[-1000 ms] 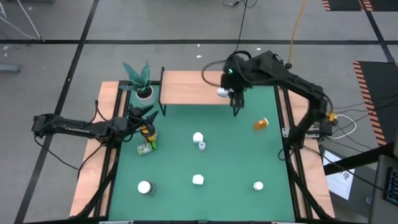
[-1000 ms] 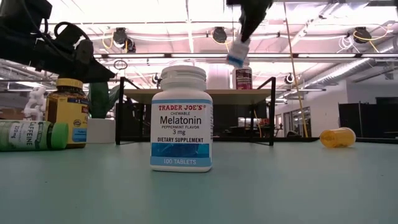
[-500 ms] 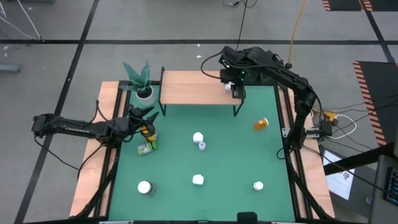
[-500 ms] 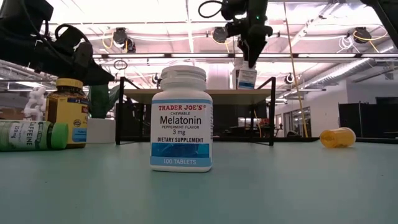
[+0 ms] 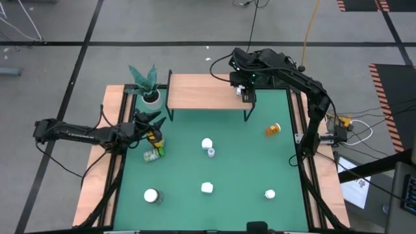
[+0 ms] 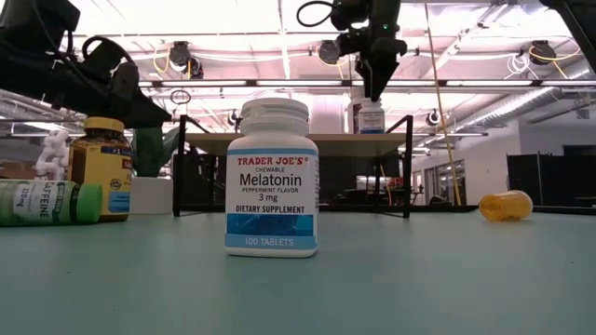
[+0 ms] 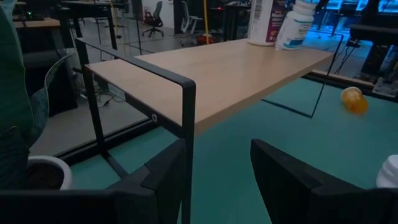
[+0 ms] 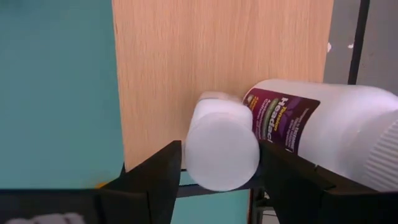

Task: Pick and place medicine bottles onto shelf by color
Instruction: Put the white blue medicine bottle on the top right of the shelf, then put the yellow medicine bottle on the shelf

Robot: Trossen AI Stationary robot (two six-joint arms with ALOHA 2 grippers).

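Note:
My right gripper (image 5: 246, 91) stands over the right end of the light-wood shelf (image 5: 198, 91), shut on a small white bottle with a blue label (image 6: 371, 119). This bottle is next to a taller white bottle with a purple label (image 8: 323, 130) that stands on the shelf. My left gripper (image 7: 217, 180) is open, off the shelf's left end, above an amber bottle with a yellow cap (image 5: 155, 135). It touches nothing. A green bottle (image 5: 153, 155) lies on its side beside the amber one. An orange bottle (image 5: 273, 129) lies on the mat to the right. My right gripper has the small bottle's white cap (image 8: 221, 149) between its two fingers, one finger (image 8: 155, 180) on each side. It comes from above, pointing down. The bottle is upright below the fingers with its base at the shelf board (image 6: 279, 141); whether it rests there I cannot tell.
Several white bottles stand on the green mat: one at the middle (image 5: 207, 143) with a tiny one (image 5: 211, 153) beside it, and three in a near row (image 5: 207, 187). A potted plant (image 5: 148, 84) stands left of the shelf. Most of the shelf top is bare.
My right gripper carried the small white bottle from just in front of the shelf toward the far edge, over the shelf's right end, and down beside the taller bottle. In the last half second it kept still and the bottle came from tilted to upright.

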